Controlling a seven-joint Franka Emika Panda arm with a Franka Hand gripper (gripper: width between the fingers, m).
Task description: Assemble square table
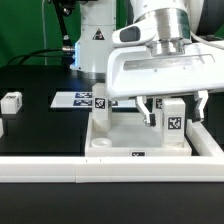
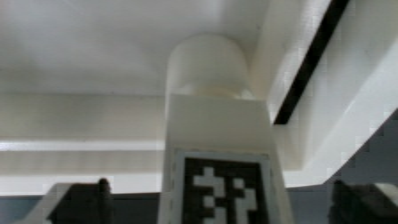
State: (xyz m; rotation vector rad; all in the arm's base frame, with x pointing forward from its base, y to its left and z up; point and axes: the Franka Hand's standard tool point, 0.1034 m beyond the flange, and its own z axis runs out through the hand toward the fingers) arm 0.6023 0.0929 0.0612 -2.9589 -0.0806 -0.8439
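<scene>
The white square table top (image 1: 120,143) lies tray-like against the white border rail (image 1: 50,168), with a tag on its front edge. A white leg block (image 1: 172,124) with a black-white tag stands upright on the top's part toward the exterior view's right. My gripper (image 1: 176,108) hangs tilted over it, with one finger on each side and a gap to each, so it is open around the leg. In the wrist view the leg (image 2: 221,150) runs between the dark fingers (image 2: 80,203), its round end toward the top's wall. Whether the leg sits in a socket is hidden.
Another small white leg block (image 1: 12,101) lies on the black table at the exterior view's left, and a further white piece (image 1: 2,127) shows at the edge. The marker board (image 1: 78,99) lies behind the table top. The arm's base (image 1: 92,45) stands at the back.
</scene>
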